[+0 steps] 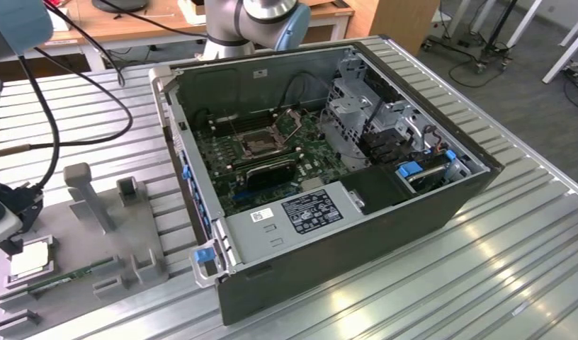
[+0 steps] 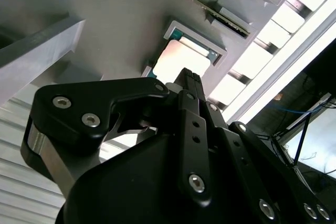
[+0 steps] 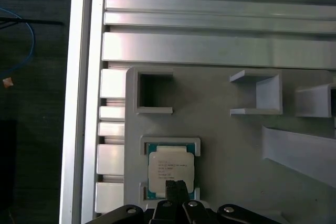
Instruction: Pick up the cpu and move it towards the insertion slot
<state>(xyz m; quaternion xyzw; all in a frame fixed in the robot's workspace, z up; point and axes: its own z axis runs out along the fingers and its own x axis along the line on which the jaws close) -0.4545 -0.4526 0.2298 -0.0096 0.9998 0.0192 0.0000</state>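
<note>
Grey fixture (image 3: 231, 156) holds the cpu (image 3: 169, 169) flat, face up, under jaws pressed together.

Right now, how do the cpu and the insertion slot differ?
The cpu lies in a recess of the grey fixture on the table; the insertion slot sits on the motherboard inside the open case. The cpu's face is pale silver; the slot's centre is dark. Both are square.
</note>
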